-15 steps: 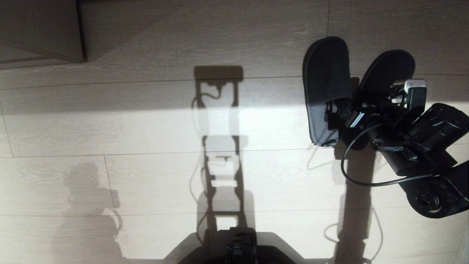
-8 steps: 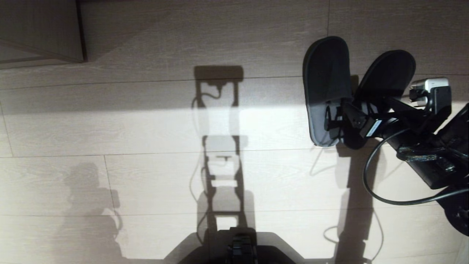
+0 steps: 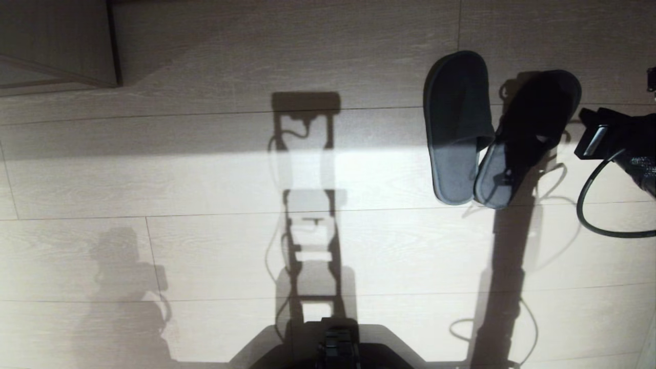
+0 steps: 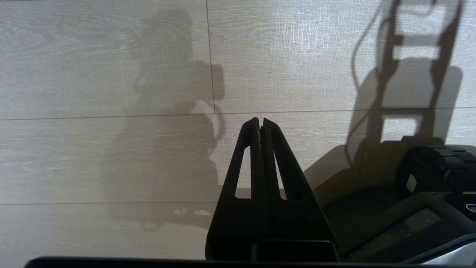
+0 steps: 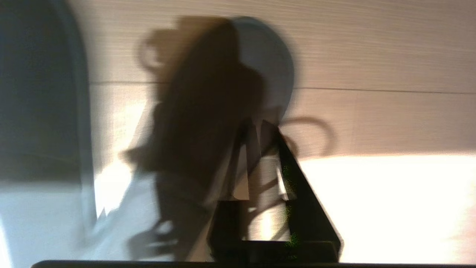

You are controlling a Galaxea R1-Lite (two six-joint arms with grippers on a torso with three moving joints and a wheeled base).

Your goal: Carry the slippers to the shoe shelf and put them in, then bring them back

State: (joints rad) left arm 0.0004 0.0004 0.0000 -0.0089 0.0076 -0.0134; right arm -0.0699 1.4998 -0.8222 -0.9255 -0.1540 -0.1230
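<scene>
Slippers (image 3: 464, 133) on the floor (image 3: 205, 246) — far right.
Right gripper (image 5: 258, 128) closed, empty (beside them); left gripper (image 4: 260, 123) closed — parked.

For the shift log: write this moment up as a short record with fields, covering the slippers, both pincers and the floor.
slippers: pair lying on the floor, heels touching, toes spread apart
floor: pale wood planks, a sunlit band across them
right pincer: shut, empty, beside the slippers, not touching them
left pincer: shut, empty, parked above bare floor
cabinet corner: far left, away from the slippers
</scene>
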